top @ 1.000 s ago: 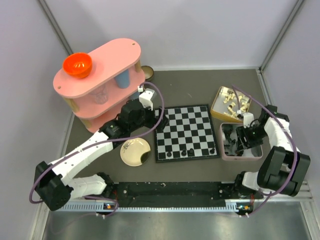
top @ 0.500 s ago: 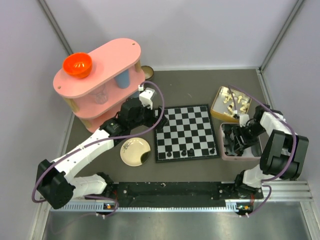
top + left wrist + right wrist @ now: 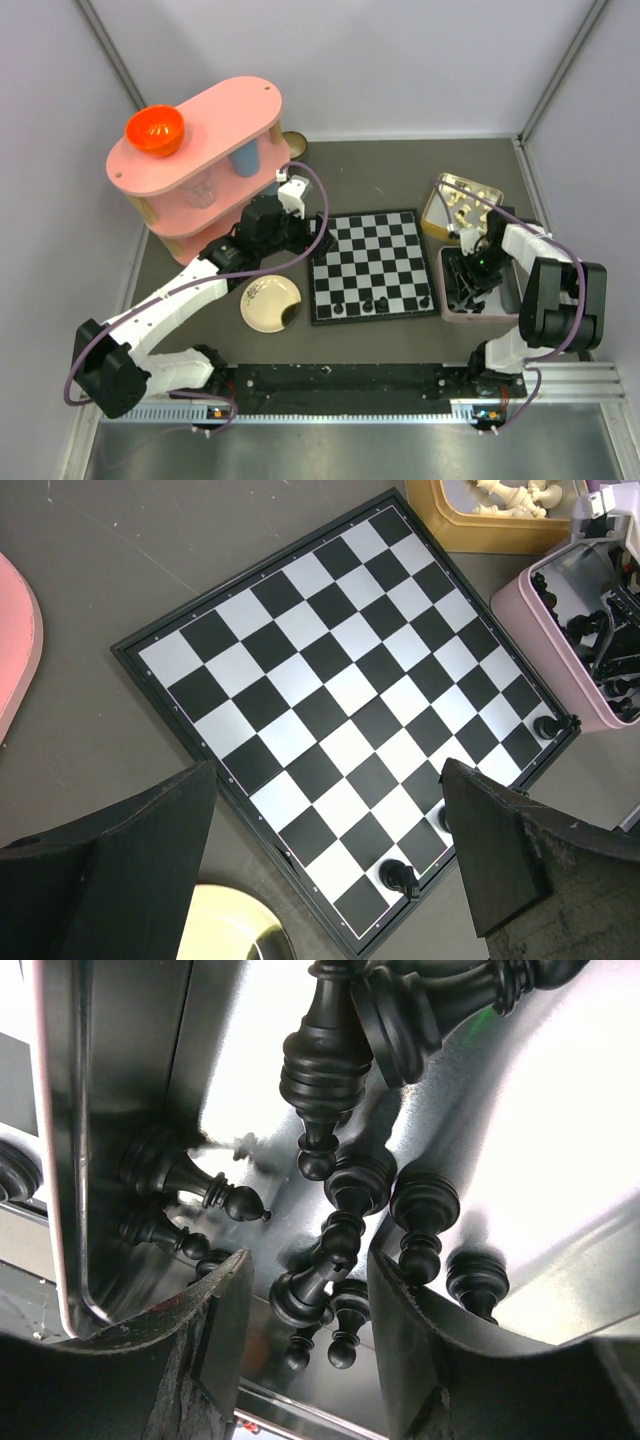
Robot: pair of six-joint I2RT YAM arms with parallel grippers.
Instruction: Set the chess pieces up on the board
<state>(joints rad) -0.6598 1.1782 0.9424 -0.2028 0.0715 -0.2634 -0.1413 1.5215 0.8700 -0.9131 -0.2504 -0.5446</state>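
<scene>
Right gripper (image 3: 306, 1285), newly lowered into the pink tin (image 3: 480, 316), brackets one black chessman (image 3: 330, 1250) with fingers apart; we expect a grasp.

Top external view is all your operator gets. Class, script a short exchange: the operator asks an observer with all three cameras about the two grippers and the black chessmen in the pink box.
Operator: Has the right gripper pinched a piece?
Observer: No. Its wrist camera shows the fingers apart, with one black chessman lying tilted between them.
Operator: How do the other chessmen in the pink box lie?
Observer: Tumbled on their sides over a shiny metal floor, several touching.
Operator: And the left gripper?
Observer: Its wrist camera shows it open and empty above the board.
</scene>
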